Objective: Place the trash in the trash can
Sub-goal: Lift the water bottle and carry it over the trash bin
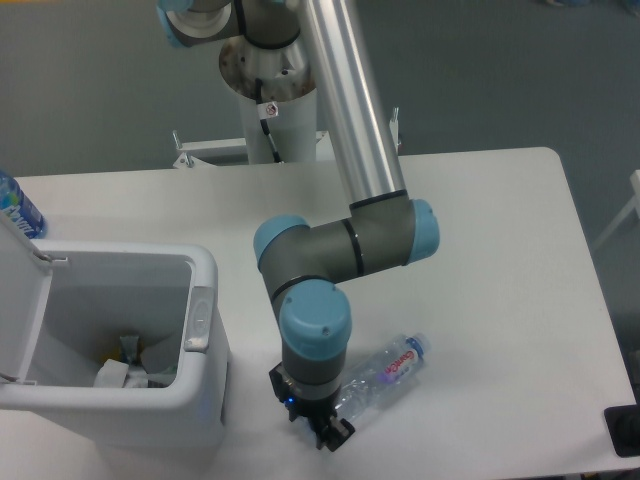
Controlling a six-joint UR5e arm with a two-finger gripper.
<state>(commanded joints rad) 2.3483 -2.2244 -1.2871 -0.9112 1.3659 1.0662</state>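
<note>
1 crushed bottle lies at the end effector.

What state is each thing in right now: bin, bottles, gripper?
Trash can: lid flipped open, some trash already at the bottom.
Crushed bottle: lying on the table, blue cap on, its lower end at the gripper.
Gripper: low at the bottle's end; open or shut cannot be told.
Upright bottle: standing at the table's far left edge, untouched.
</note>
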